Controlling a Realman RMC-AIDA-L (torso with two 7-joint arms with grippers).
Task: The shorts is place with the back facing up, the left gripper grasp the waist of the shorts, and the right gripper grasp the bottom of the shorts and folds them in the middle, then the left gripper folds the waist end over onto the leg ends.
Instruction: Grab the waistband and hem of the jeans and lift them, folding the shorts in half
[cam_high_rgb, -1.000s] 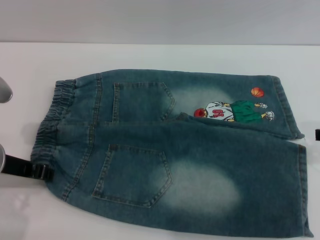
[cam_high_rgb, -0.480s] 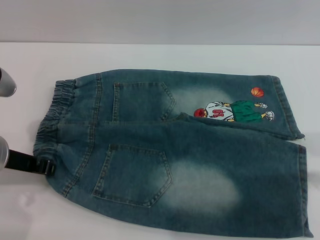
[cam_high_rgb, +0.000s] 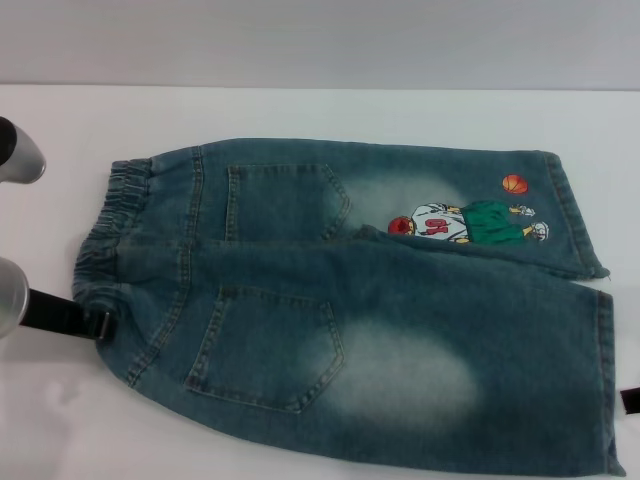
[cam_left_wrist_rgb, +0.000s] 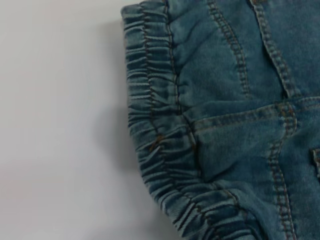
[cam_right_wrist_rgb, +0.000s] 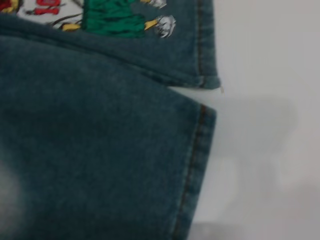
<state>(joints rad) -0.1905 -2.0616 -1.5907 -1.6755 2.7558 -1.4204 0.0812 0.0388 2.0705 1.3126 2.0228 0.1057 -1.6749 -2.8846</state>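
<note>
The desk (cam_high_rgb: 300, 110) is white, and the shorts (cam_high_rgb: 400, 330) lie flat across most of it, back up, two patch pockets showing. Taking the shorts as our landmark: the waist (cam_high_rgb: 105, 225) is their narrow ruffled end, the leg hems (cam_high_rgb: 600, 380) the wide straight end opposite, with the basketball print (cam_high_rgb: 465, 222) on the far leg close to its hem.

We judge denim like this to be soft but with some body — light enough to lift, thick enough to hold a crease, and not slippery. The gathered elastic band gives a bulky, forgiving edge to pinch; the stitched hems are firm and flat, so a low approach at the desk surface looks best there.

The left end effector (cam_high_rgb: 98, 324) sits at the near corner of the waist, touching or just beside the band; we cannot tell how wide it stands. Of the right end effector (cam_high_rgb: 629, 401) only a dark sliver shows just beyond the near leg's hem — its state we cannot tell either.

Against a second ago, the left end effector has edged closer in to the waist corner, and the right sliver has dropped from beside the far hem toward the near one. The shorts' near waist corner has been pushed in a little; the rest has not shifted.
</note>
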